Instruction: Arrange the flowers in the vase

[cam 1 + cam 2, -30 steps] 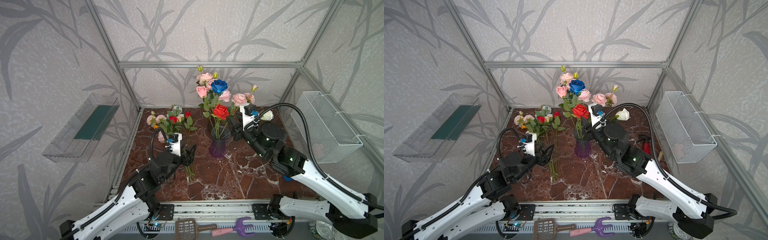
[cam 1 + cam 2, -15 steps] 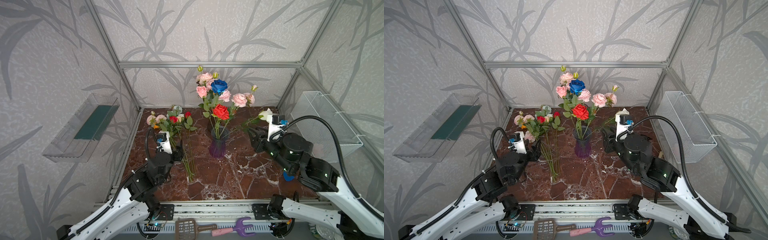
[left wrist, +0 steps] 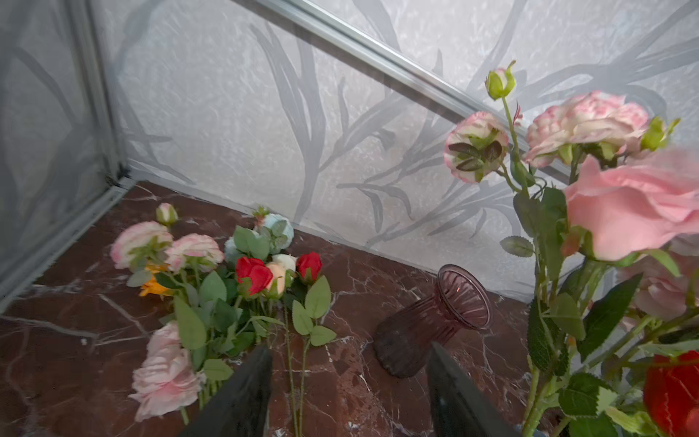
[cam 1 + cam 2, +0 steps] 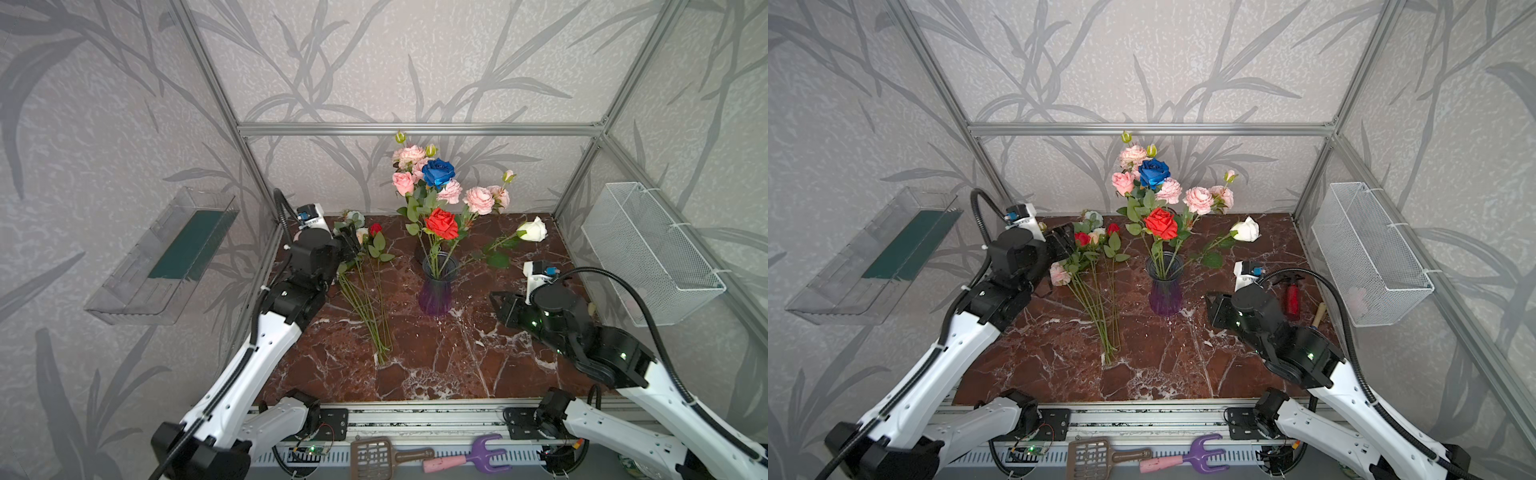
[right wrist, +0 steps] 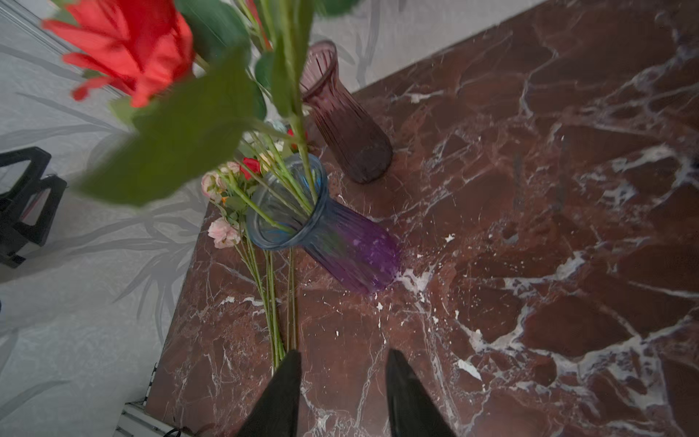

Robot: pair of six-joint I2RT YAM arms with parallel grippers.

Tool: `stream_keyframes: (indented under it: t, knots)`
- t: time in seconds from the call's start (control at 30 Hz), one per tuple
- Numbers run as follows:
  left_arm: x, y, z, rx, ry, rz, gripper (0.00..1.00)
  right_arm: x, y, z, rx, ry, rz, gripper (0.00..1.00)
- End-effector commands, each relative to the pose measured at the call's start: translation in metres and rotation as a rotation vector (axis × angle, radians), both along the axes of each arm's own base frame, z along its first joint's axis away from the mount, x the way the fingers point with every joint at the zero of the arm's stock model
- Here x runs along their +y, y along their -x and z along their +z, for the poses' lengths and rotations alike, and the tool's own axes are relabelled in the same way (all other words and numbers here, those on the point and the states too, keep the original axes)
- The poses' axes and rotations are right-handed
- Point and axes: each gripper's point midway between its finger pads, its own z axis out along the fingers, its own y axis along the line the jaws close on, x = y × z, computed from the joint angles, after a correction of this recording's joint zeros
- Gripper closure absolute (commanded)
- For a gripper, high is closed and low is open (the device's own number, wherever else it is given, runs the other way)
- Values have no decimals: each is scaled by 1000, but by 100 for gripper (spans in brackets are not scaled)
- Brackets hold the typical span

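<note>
In both top views the vase [image 4: 435, 291] stands upright, holding one blue rose [image 4: 438, 172], one red rose [image 4: 442, 223], one white rose [image 4: 532, 229] and several pinks [image 4: 478, 199]; the pile [image 4: 1096, 291] lies beside it. Left wrist view: the left gripper [image 3: 350, 350] gapes empty near the pile, whose two red buds [image 3: 253, 272] show, beside a second vase [image 3: 427, 333], empty. Right wrist view: the right gripper [image 5: 343, 355] is released, apart from the vase. Likely step: fetching the next stem, which calls for clamping one stalk alone
</note>
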Motion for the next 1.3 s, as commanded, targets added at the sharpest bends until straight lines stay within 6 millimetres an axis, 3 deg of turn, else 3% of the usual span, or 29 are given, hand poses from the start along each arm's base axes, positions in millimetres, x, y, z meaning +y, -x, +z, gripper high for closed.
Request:
stream_keyframes:
  t: [0.0, 0.1, 0.3, 0.53, 0.77, 1.27]
  knots:
    - [-26, -8, 3, 12, 98, -133, 35, 26, -6, 3, 39, -127, 49, 57]
    - [-25, -12, -12, 27, 97, -148, 35, 33, -16, -4, 59, -110, 38, 49]
    - [-7, -7, -26, 26, 126, -110, 35, 50, -36, -15, 115, -89, 35, 48]
    - [-9, -2, -22, 12, 126, -135, 36, 59, -64, -16, 125, -81, -7, 47]
    - [-6, -4, -29, 28, 108, -118, 36, 63, -90, -13, 129, -86, -48, 45]
    - [-6, -6, -33, 33, 100, -115, 36, 59, -124, -38, 185, 27, -61, 51]
